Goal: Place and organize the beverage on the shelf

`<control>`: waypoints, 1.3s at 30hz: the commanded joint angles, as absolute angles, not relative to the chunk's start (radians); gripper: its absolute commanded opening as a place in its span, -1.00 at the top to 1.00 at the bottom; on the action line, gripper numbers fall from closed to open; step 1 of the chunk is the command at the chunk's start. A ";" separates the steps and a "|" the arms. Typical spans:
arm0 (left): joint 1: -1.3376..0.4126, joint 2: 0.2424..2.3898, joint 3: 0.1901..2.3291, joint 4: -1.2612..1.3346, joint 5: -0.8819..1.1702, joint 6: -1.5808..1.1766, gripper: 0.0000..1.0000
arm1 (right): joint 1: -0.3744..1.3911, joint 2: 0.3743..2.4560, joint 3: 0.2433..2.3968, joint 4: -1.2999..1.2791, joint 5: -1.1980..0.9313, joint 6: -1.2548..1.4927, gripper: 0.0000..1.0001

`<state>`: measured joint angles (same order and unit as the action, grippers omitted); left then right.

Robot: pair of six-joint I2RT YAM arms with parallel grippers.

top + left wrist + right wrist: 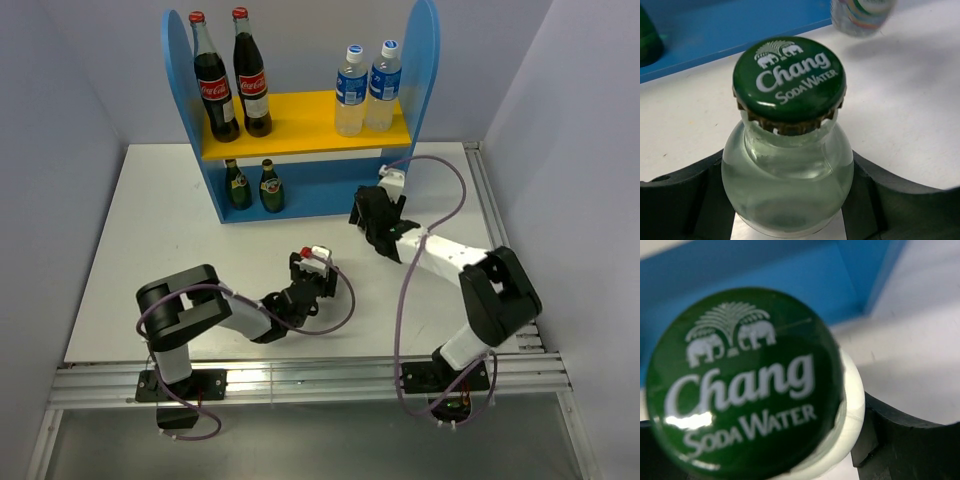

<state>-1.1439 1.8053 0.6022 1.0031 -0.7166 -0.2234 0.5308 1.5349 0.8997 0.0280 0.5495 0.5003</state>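
Green-capped clear soda bottle (787,165) sits clamped in the left hand (789,202), while the right hand (771,452) clamps a twin bottle (745,385).

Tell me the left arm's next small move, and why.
Likely lift it straight up a little. The left gripper is closed on the shoulder of the green-capped soda water bottle, which seems to stand on the table, well short of the shelf; it should clear the table before travelling.
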 commanded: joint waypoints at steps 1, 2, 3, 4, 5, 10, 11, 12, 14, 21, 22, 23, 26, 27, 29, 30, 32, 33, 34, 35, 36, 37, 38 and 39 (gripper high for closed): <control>-1.144 1.701 0.580 1.108 -0.761 -0.250 1.00 | 0.499 1.603 1.063 0.239 0.580 0.489 1.00; -1.144 1.689 0.569 1.109 -0.762 -0.253 0.99 | 0.496 1.626 1.084 0.242 0.580 0.483 1.00; -1.143 1.681 0.549 1.109 -0.764 -0.258 0.99 | 0.492 1.649 1.127 0.247 0.586 0.477 1.00; -1.143 1.677 0.540 1.112 -0.765 -0.259 0.99 | 0.488 1.692 1.149 0.247 0.586 0.471 1.00; -1.141 1.666 0.522 1.114 -0.772 -0.261 0.99 | 0.483 1.716 1.173 0.245 0.586 0.466 1.00; -1.134 1.623 0.473 1.123 -0.769 -0.282 0.99 | 0.465 1.851 1.301 0.259 0.609 0.428 1.00; -1.131 1.617 0.457 1.124 -0.769 -0.287 0.99 | 0.457 1.870 1.337 0.253 0.609 0.428 1.00; -1.131 1.611 0.450 1.127 -0.769 -0.293 0.99 | 0.453 1.902 1.354 0.244 0.609 0.425 1.00; -1.127 1.600 0.431 1.134 -0.769 -0.296 0.99 | 0.445 1.930 1.399 0.229 0.609 0.423 1.00; -1.121 1.582 0.408 1.150 -0.770 -0.296 0.99 | 0.443 2.000 1.468 0.180 0.623 0.422 1.00; -1.120 1.583 0.405 1.161 -0.770 -0.295 0.99 | 0.445 1.996 1.460 0.178 0.621 0.439 1.00; -1.120 1.582 0.403 1.164 -0.770 -0.293 0.99 | 0.443 1.988 1.428 0.184 0.620 0.445 1.00; -1.120 1.594 0.406 1.169 -0.772 -0.290 0.99 | 0.443 1.957 1.378 0.201 0.621 0.474 1.00; -1.118 1.598 0.407 1.170 -0.770 -0.291 0.99 | 0.443 1.947 1.371 0.193 0.627 0.480 1.00; -1.118 1.606 0.405 1.183 -0.769 -0.296 0.99 | 0.445 1.936 1.352 0.189 0.633 0.503 1.00; -1.118 1.611 0.405 1.184 -0.769 -0.298 0.99 | 0.445 1.933 1.347 0.186 0.637 0.508 1.00; -1.118 1.617 0.405 1.195 -0.767 -0.298 0.99 | 0.446 1.924 1.324 0.193 0.643 0.517 1.00; -1.118 1.618 0.405 1.195 -0.767 -0.299 0.99 | 0.446 1.922 1.319 0.207 0.635 0.509 1.00; -1.118 1.618 0.406 1.192 -0.765 -0.299 0.99 | 0.445 1.927 1.324 0.210 0.646 0.496 1.00; -1.118 1.617 0.407 1.187 -0.764 -0.302 0.99 | 0.446 1.933 1.344 0.204 0.649 0.491 1.00; -1.118 1.617 0.403 1.190 -0.764 -0.304 0.99 | 0.446 1.950 1.353 0.201 0.650 0.483 1.00; -1.118 1.615 0.403 1.193 -0.764 -0.302 0.99 | 0.446 1.957 1.364 0.199 0.658 0.471 1.00; -1.118 1.614 0.400 1.193 -0.764 -0.305 0.99 | 0.446 1.963 1.380 0.204 0.660 0.465 1.00; -1.118 1.614 0.399 1.193 -0.764 -0.305 0.99 | 0.445 1.976 1.388 0.207 0.661 0.453 1.00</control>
<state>-1.1206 1.6341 0.3901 1.0279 -0.7494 -0.2810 0.4408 2.0071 1.3067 0.0669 0.6014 0.4774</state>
